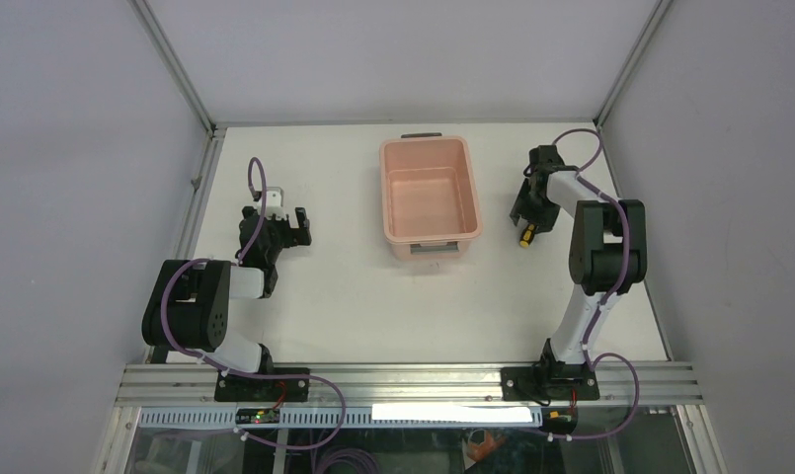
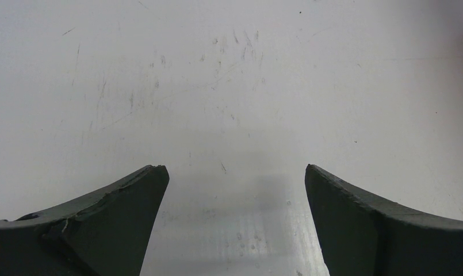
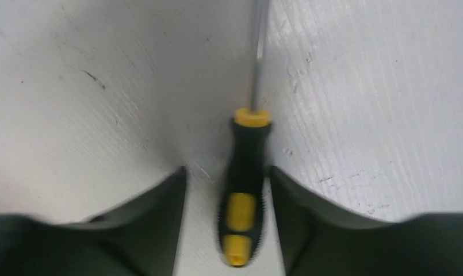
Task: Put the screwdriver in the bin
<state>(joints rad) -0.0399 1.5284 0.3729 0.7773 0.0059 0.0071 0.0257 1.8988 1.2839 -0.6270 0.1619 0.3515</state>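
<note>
1. The screwdriver (image 3: 243, 195) lies flat on the table (image 1: 354, 306), just right of the bin (image 1: 386, 188) and apart from it. In the right wrist view its yellow butt end is nearest the camera. The black handle with its yellow inset runs away from there to a yellow collar, and the thin metal shaft points off beyond it.
2. It looks small, light and rigid, so it should neither bend nor crush. The handle seems ribbed and rubbery and should hold well under the pads. The bare shaft is thin and smooth, and would likely slip or pivot.
3. The best hold is probably across the thick middle of the handle, near the yellow inset. That is where the weight likely sits, so the tool should hang level.
4. The right gripper (image 3: 228, 172) straddles that part of the handle with its jaws partway apart. The right-hand finger sits at the handle's side, though actual contact is hard to tell. A sliver of table shows between the handle and the other finger. The screwdriver is framed, not clamped.
5. The left gripper (image 2: 234, 168) hangs over bare table left of the bin, spread wide with nothing between its fingers.
6. The bin sits at the middle of the table toward the far side, and nothing shows in it.
</note>
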